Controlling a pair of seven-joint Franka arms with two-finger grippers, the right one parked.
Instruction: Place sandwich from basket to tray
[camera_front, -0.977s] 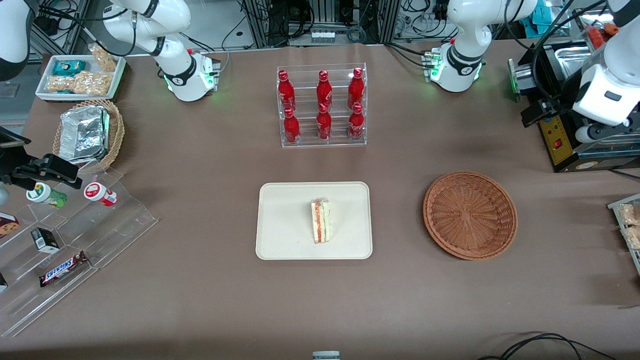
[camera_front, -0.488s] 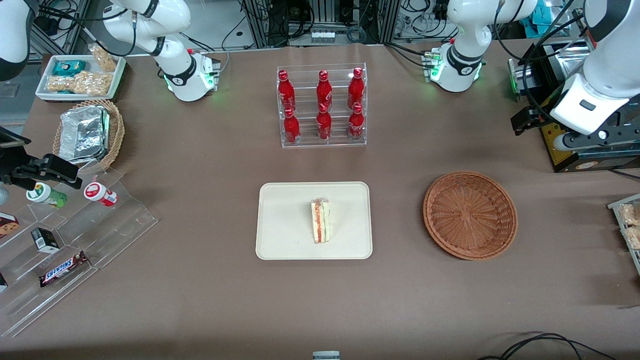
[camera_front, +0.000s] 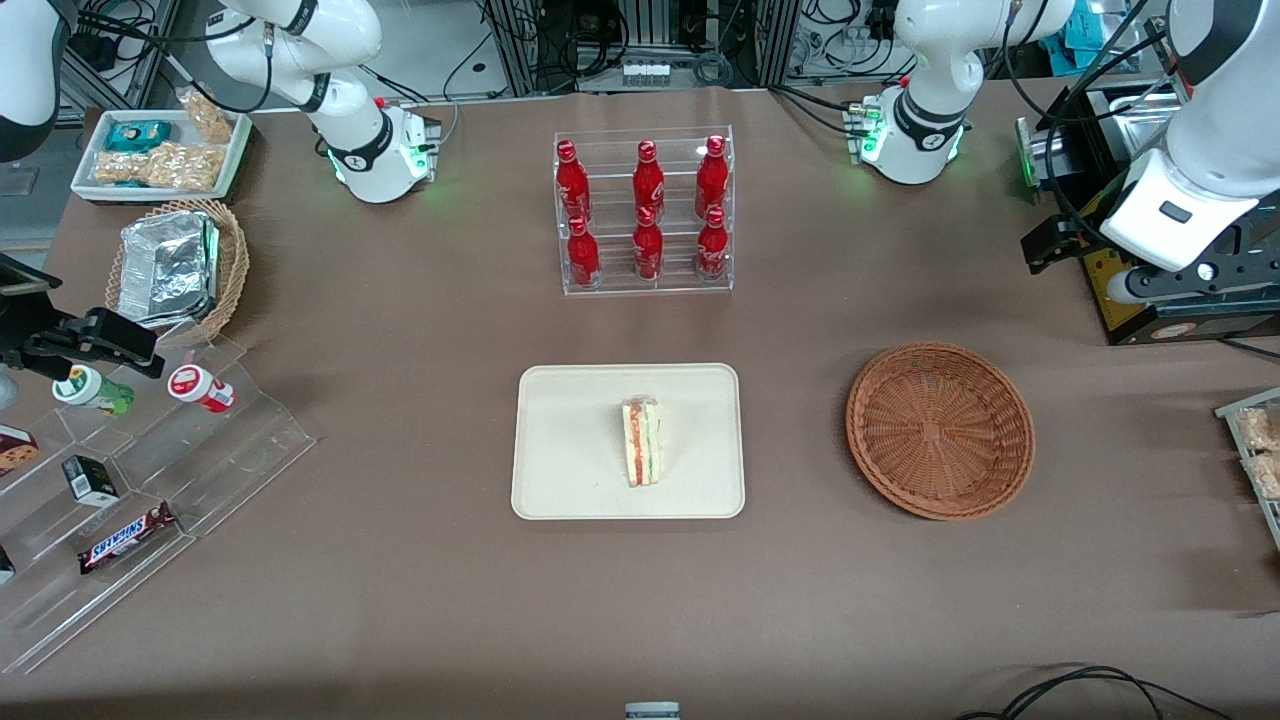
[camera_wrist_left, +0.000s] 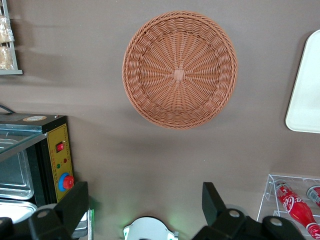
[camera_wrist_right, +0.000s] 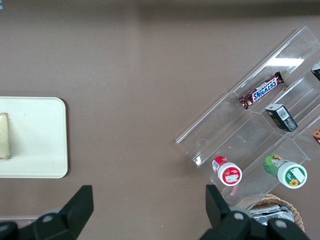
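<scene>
Our sandwich (camera_front: 641, 441) sits on the tray (camera_front: 560, 480) at frame centre; basket (camera_front: 940, 430) empty, gripper (camera_wrist_left: 145, 212) raised at upper right, fingers (camera_wrist_left: 75, 205) spread, job apparently done.

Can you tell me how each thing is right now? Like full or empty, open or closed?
sandwich: lying on the tray, nothing holding it.
tray: holds only the sandwich.
basket: empty.
gripper: jaws open, holding nothing, raised above the table beside the basket.
bottle rack: six red bottles standing upright.
foil container: sitting in the tan basket.
</scene>
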